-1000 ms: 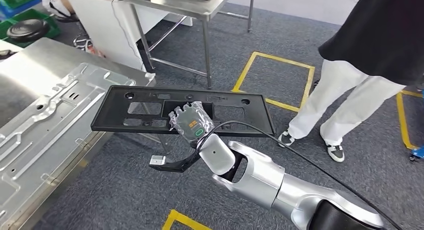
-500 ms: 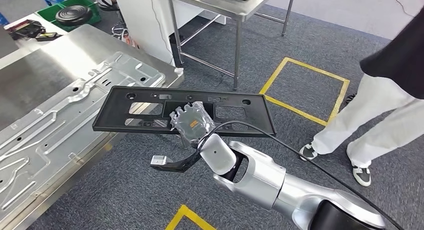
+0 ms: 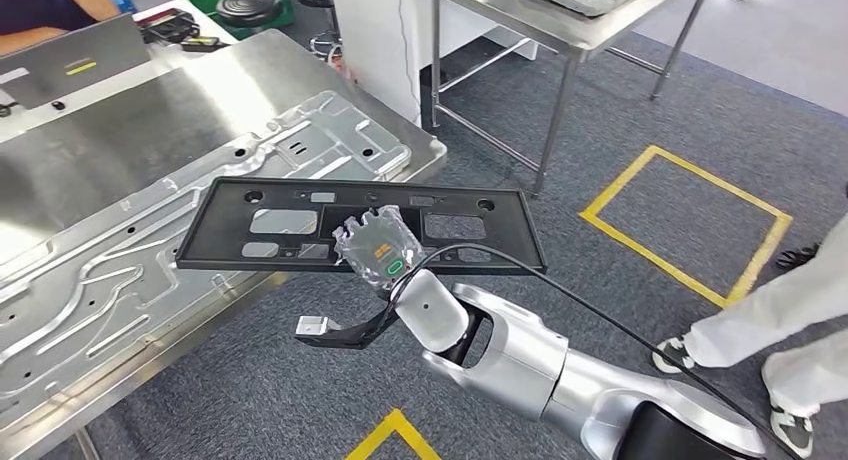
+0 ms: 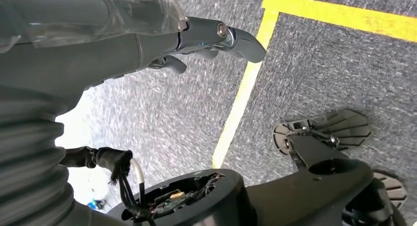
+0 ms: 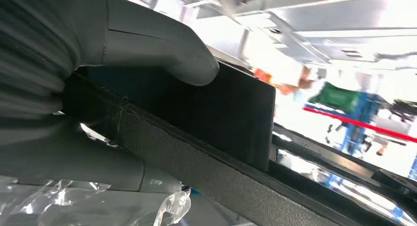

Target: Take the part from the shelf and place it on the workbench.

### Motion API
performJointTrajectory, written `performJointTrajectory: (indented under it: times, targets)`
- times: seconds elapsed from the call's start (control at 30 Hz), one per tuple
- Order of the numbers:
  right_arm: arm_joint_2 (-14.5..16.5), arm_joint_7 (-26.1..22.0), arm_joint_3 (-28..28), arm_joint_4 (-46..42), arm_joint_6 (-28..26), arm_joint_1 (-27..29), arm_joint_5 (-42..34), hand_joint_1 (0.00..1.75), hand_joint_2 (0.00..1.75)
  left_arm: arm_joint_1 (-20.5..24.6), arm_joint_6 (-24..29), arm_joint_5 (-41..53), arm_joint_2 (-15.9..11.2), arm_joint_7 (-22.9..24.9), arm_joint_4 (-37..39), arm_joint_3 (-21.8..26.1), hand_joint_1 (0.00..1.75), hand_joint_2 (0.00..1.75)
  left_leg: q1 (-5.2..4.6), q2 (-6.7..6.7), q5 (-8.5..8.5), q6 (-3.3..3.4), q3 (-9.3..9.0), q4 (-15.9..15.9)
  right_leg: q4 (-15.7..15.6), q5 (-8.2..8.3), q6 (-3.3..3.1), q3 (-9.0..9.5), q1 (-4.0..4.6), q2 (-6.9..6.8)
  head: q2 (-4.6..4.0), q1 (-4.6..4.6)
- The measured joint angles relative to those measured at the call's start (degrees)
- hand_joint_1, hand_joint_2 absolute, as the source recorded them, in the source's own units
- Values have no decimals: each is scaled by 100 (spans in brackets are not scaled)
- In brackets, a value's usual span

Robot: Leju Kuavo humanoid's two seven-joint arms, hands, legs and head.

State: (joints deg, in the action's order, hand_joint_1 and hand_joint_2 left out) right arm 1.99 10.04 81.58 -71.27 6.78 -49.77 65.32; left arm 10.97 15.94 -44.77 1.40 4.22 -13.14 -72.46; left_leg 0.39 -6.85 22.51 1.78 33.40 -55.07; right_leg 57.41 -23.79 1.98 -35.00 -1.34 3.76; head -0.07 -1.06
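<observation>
Steel tabletop (image 3: 150, 140) lies left; right hand (image 3: 378, 248) grips the stiff, light-looking black part (image 3: 360, 225) mid-edge, overhanging its corner.

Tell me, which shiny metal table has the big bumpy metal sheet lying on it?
The near workbench, beside the black part that the right hand holds. The other table, farther back, stands on thin legs and carries a smaller metal piece.
</observation>
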Motion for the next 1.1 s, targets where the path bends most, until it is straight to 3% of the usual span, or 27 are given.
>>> performJointTrajectory:
  times: [0.03, 0.1, 0.17, 0.23, 0.3, 0.33, 0.37, 0.4, 0.47, 0.53, 0.6, 0.67, 0.73, 0.8, 0.83, 0.87, 0.9, 0.97, 1.0, 1.07, 1.1]
  targets:
    - [3, -4, 3, 1, -6, 2, -6, 175, 175, -2, -4, -1, -1, 0, 0, 0, 0, 175, 6, -54, 3, -31, 16, 2, -86, -1, -14, 38, 7, 35, 0, 2]
    - [22, -7, 5, 2, -14, 1, -19, 175, 175, -17, -5, -8, -5, 0, -1, 0, 0, 175, 33, -104, 7, -93, 44, 11, -112, 3, -68, 52, 24, -80, 0, 8]
    - [47, -5, 5, 2, -19, -3, -30, 175, 175, -23, -5, -14, -9, 0, -1, 0, 0, 175, 25, 152, 140, -155, 150, -200, -138, 10, -135, 75, 12, -197, 1, 0]
    - [58, -5, 6, 5, -21, 1, -38, 175, 175, -1, -4, -16, -10, -3, -1, 1, 0, 175, 13, 494, 481, -213, 490, -907, -148, -5, -182, 97, 12, -320, 1, -10]
    - [60, -7, 9, 21, -22, 12, -43, 175, 175, 40, -3, -19, -11, -7, -2, 2, 0, 175, 28, 591, 740, -251, 873, -1654, -147, -29, -198, 107, 19, -471, 1, -10]
    - [61, -7, 13, 30, -22, 18, -45, 175, 175, 53, -3, -20, -11, -8, -2, 2, 0, 175, 35, 606, 726, -262, 936, -1760, -147, -42, -196, 115, 19, -546, 1, -12]
    - [66, -7, 15, 37, -22, 20, -45, 175, 175, 57, -3, -20, -11, -7, -1, 2, 0, 175, 42, 631, 607, -268, 872, -1617, -146, -59, -188, 131, 17, -616, 1, -13]
    - [72, -7, 17, 42, -24, 21, -45, 175, 175, 50, -2, -21, -12, -4, -1, 2, 0, 175, 46, 690, 411, -268, 691, -1250, -146, -78, -174, 156, 16, -679, 0, -14]
    - [87, -13, 17, 47, -33, 17, -45, 175, 175, 31, -1, -21, -13, 2, 0, 2, 0, 175, 14, 939, 67, -235, 251, -386, -145, -125, -124, 213, 36, -791, 0, -14]
    - [103, -26, 18, 54, -48, 15, -46, 175, 175, 20, -3, -18, -13, 4, 0, 2, 0, 175, -42, 1055, -26, -160, 68, -10, -146, -159, -68, 249, 70, -890, 1, -10]
    - [136, -33, 20, 58, -57, 14, -47, 175, 175, 2, -4, -15, -13, 4, 0, 2, 0, 175, -59, 928, -26, -77, 72, 5, -162, -184, -11, 278, 79, -980, 1, -7]
    - [164, -34, 19, 67, -62, 11, -46, 175, 175, -18, -3, -16, -14, 1, 0, 2, 0, 175, -30, 800, -43, 5, 47, 34, -6, -313, 41, 242, 56, -818, 1, -6]
    - [170, -33, 21, 80, -69, 16, -45, 175, 175, -15, -3, -16, -15, -2, 0, 2, 0, 175, -5, 672, -48, 70, 20, 48, 634, -637, 58, -48, 37, -518, 1, 1]
    - [164, -33, 28, 99, -72, 41, -45, 175, 175, -11, -3, -15, -14, -4, 0, 2, 0, 175, -8, 520, -40, 95, 10, 48, 1440, -912, 58, -492, 43, -412, 1, 7]
    - [159, -33, 34, 111, -72, 55, -46, 175, 175, -16, -4, -15, -13, -6, 0, 2, 0, 175, -11, 435, -37, 98, 5, 47, 1626, -909, 54, -630, 48, -399, 1, 7]
    - [156, -33, 41, 123, -72, 65, -46, 175, 175, -20, -4, -15, -13, -7, 0, 2, 0, 175, -13, 345, -34, 97, -4, 46, 1568, -785, 42, -654, 50, -387, 1, 8]
    - [156, -33, 47, 131, -72, 71, -46, 175, 175, -22, -5, -15, -13, -7, 0, 2, 0, 175, -12, 256, -28, 91, -18, 45, 1276, -566, 23, -561, 51, -355, 1, 8]
    - [156, -33, 58, 138, -73, 71, -46, 175, 175, -17, -4, -15, -10, -7, 0, 2, 0, 175, -9, 97, -5, 59, -33, 36, 410, -112, -19, -209, 37, -98, 1, 11]
    - [157, -33, 63, 139, -75, 71, -46, 175, 175, -14, -4, -16, -8, -7, 0, 2, 0, 175, -5, 28, 5, 34, -27, 32, 90, 11, -32, -74, 29, 32, 1, 12]
    - [158, -31, 73, 149, -79, 75, -45, 175, 175, -17, -2, -19, -4, -9, 0, 2, 0, 175, 21, -100, 10, -37, 7, 37, -150, 47, -61, 30, 40, 139, 1, 14]
    - [165, -29, 74, 154, -80, 76, -46, 175, 175, -22, -1, -21, -5, -11, 0, 2, 0, 175, 44, -167, 6, -74, 22, 49, -163, 49, -83, 40, 49, 63, 1, 14]
